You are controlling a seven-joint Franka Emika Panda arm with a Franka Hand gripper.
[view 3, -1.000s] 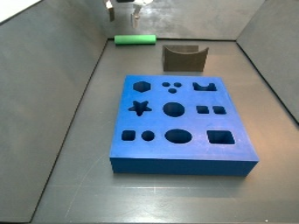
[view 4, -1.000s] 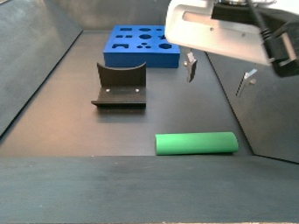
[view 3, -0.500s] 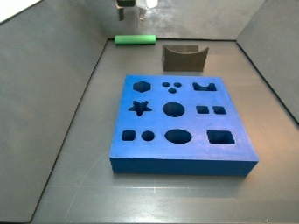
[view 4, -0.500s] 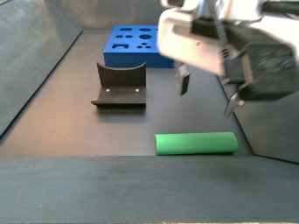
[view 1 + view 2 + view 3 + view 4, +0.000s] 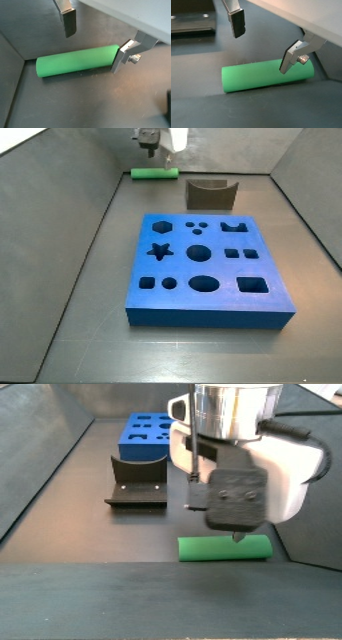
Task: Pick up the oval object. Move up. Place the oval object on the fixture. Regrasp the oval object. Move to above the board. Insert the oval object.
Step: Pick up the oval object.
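The oval object, a bright green peg (image 5: 77,61), lies flat on the dark floor near the wall; it shows in both wrist views (image 5: 264,77) and both side views (image 5: 154,173) (image 5: 221,548). My gripper (image 5: 93,50) hangs open and empty just above it, with one finger (image 5: 69,22) past the peg's side and the other finger (image 5: 120,59) by its end. The gripper also shows in the other views (image 5: 262,51) (image 5: 155,148) (image 5: 214,509). The fixture (image 5: 211,194) (image 5: 138,481) stands between the peg and the blue board (image 5: 207,268) (image 5: 158,436).
Grey enclosure walls (image 5: 80,178) (image 5: 13,55) rise close behind and beside the peg. The board's dark cut-out holes (image 5: 201,253) face up. Bare dark floor (image 5: 80,328) lies along the board's side.
My gripper has come down from high by the wall to just above the green peg, still open. The peg, fixture and board have not moved.
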